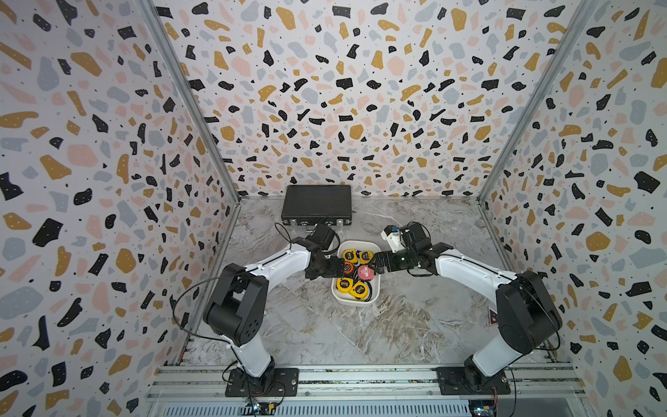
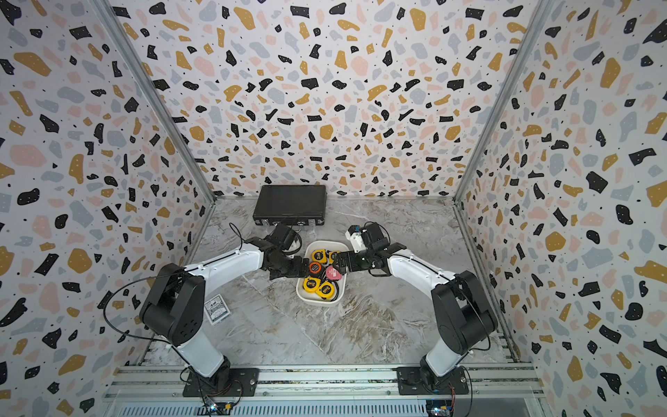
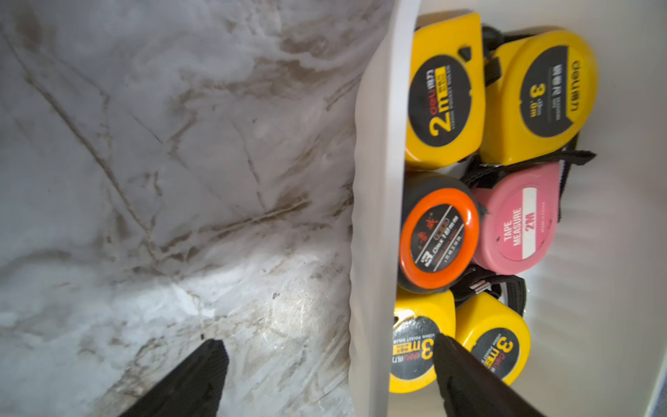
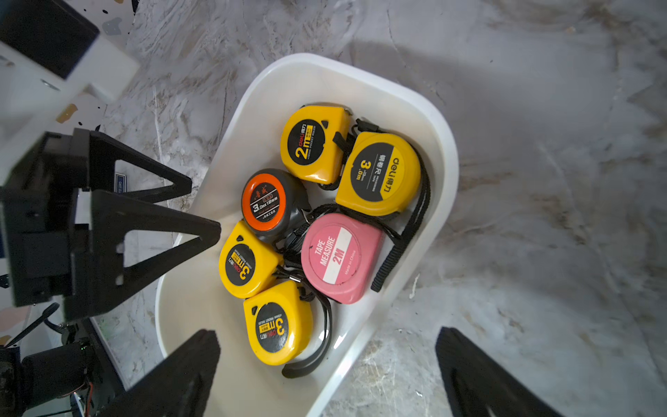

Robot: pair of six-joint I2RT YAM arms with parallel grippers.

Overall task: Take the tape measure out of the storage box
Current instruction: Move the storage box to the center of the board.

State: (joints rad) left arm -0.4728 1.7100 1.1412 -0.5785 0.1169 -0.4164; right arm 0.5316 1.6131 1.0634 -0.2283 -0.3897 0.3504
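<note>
So both grippers, left (image 1: 334, 269) and right (image 1: 375, 266), gape wide and hold nothing, straddling the rim of the smooth white plastic box (image 1: 355, 301) where six rounded tape measures (image 4: 339, 258) sit.

Two arms (image 1: 278, 261) – white link shells, black joints, black triangular fingers (image 4: 151, 231), thin black cables looping – bolted on black base plates (image 1: 261, 382).

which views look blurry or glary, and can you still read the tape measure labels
Right wrist view: sharp, the pink tape measure label reads clearly. Left wrist view: storage box rim blurred close up, labels legible. Both top views: labels too small to read.
</note>
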